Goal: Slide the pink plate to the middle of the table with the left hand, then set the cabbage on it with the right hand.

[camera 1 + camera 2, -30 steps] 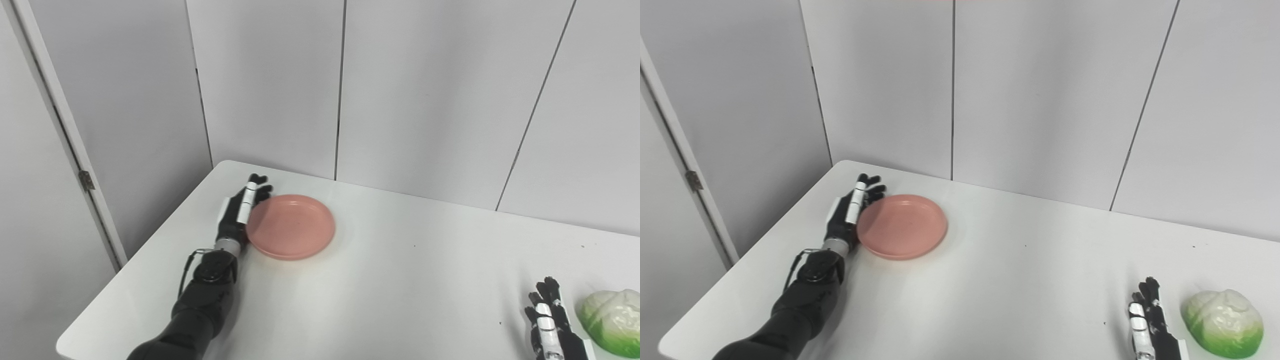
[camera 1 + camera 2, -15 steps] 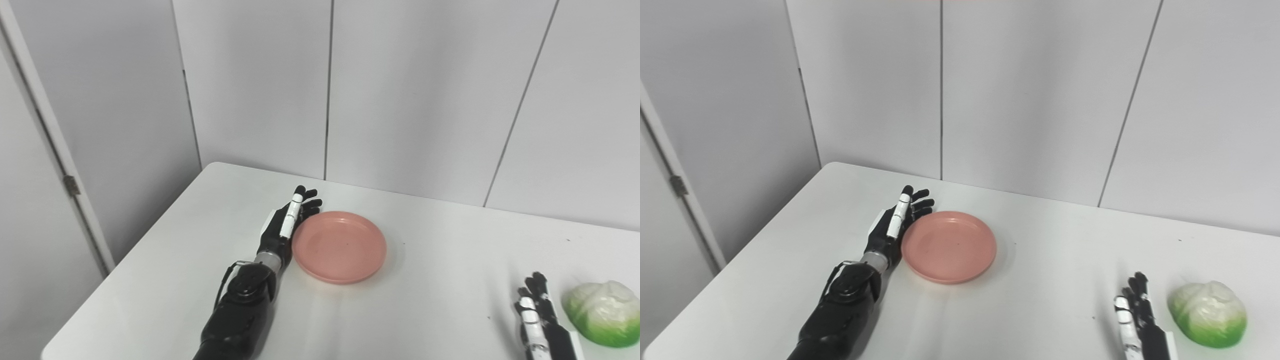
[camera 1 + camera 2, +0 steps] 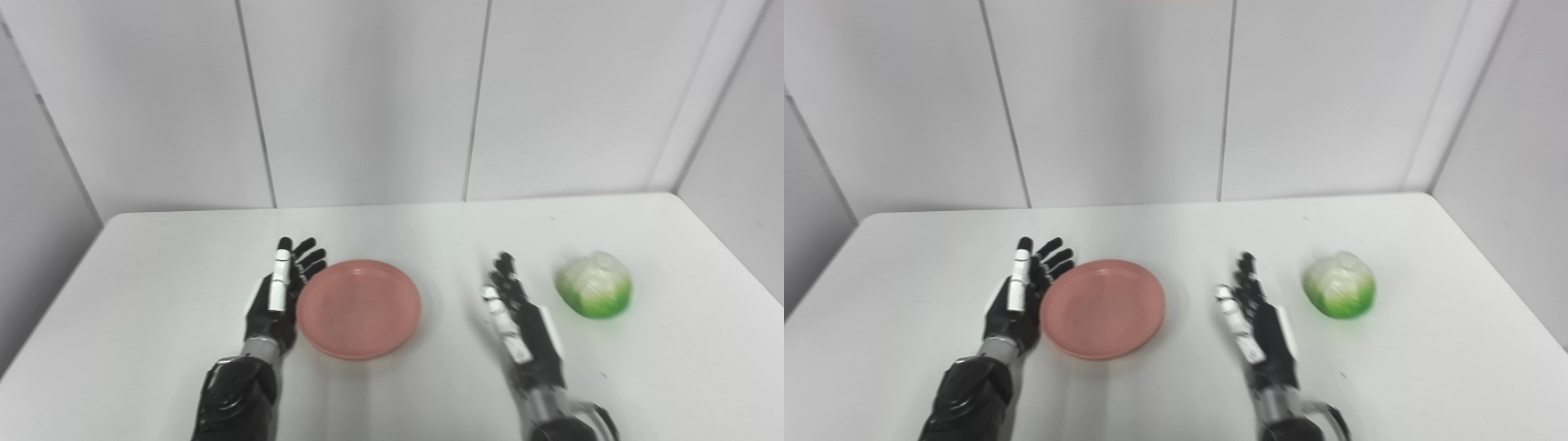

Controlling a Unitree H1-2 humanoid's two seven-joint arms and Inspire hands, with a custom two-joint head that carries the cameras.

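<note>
Left eye view: pink plate (image 3: 358,308) empty

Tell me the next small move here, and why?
Probably bring the right hand across to the cabbage and close on it. The pink plate already sits near the table's middle with the open left hand against its left rim, and the plate is bare. The right hand is open, empty, just left of the cabbage.
</note>
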